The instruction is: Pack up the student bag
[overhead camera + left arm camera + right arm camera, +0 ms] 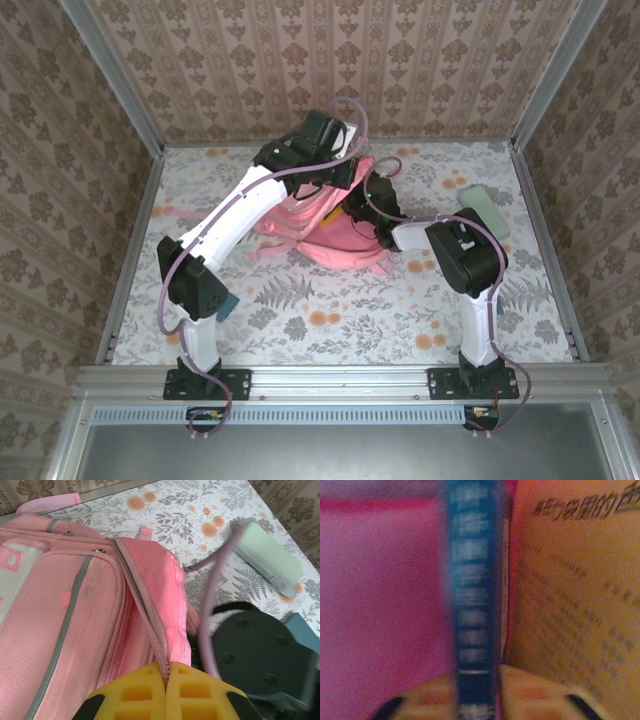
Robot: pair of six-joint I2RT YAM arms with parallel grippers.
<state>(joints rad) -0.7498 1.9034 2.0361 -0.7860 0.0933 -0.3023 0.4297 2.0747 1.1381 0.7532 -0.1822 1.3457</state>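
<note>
The student bag (pixel 330 235), pink with grey piping, lies in the middle of the flowered table. In the left wrist view its open zip edge (pixel 150 615) runs down into my left gripper (pixel 167 672), whose yellow fingers are shut on that edge. From above, my left gripper (pixel 345 178) is at the bag's far side. My right gripper (pixel 368 212) reaches into the bag from the right. Inside the pink lining, a blurred dark blue book spine (pixel 472 580) stands between the right gripper (pixel 477 680) fingers. Whether they press on it is unclear. A printed page (pixel 575 590) stands just right of it.
A pale green case (pixel 487 208) lies on the table to the right of the bag, also in the left wrist view (pixel 267 555). The right arm's black joint (pixel 260 655) sits close beside the bag opening. Patterned walls with metal posts enclose the table.
</note>
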